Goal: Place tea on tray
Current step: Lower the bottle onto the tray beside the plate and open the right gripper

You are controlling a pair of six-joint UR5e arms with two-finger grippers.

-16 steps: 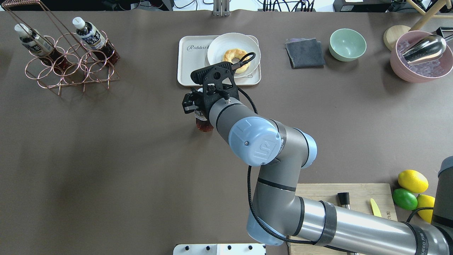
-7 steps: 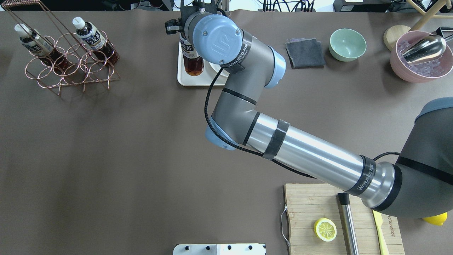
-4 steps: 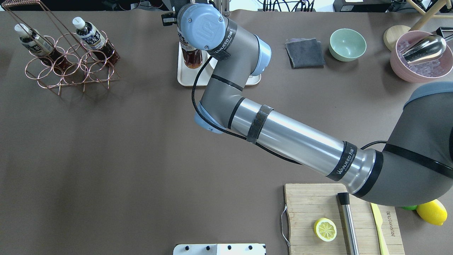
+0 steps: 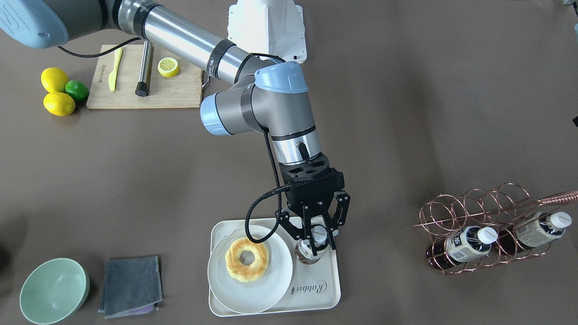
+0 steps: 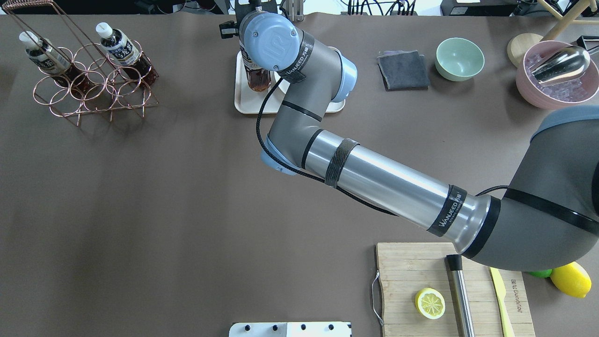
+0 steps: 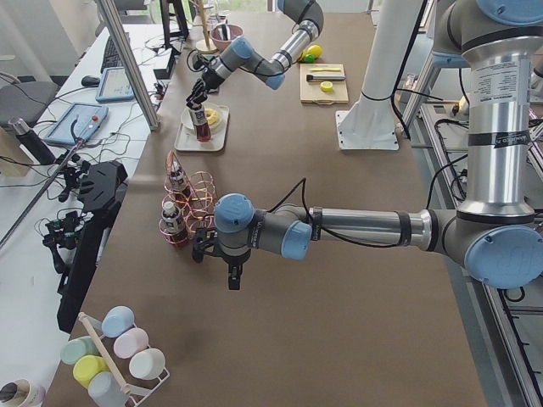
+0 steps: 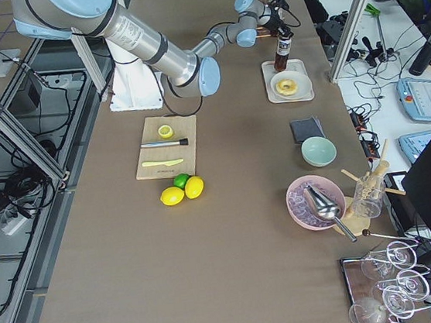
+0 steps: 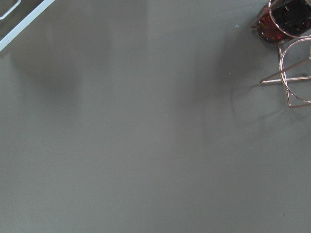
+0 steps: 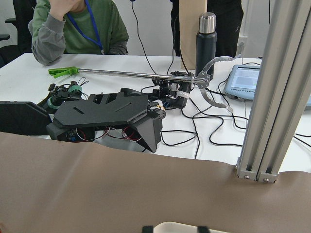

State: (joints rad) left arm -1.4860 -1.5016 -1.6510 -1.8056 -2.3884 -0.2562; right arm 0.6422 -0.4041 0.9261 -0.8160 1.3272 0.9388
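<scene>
The tea bottle (image 4: 310,253) stands upright on the white tray (image 4: 325,289), in the bare strip beside the round plate, on the end with the "Rabbit" script. My right gripper (image 4: 318,241) points down at a slant with its fingers on either side of the white cap and neck, shut on the bottle. From overhead the wrist hides the cap and only the dark body of the tea (image 5: 259,80) shows over the tray (image 5: 243,100). My left gripper (image 6: 232,275) hangs low over the table near the copper rack; I cannot tell if it is open.
A white plate (image 4: 266,289) with a doughnut (image 4: 247,258) fills the tray's other side. A copper wire rack (image 5: 93,89) holds two more bottles (image 5: 119,47). A grey cloth (image 5: 403,70), green bowl (image 5: 459,58), pink ice bowl (image 5: 557,79) and cutting board (image 5: 421,267) lie to the right.
My right arm carried the bottle from the table in front of the tray onto the tray's left end. In the last half second it shifted only slightly.
</scene>
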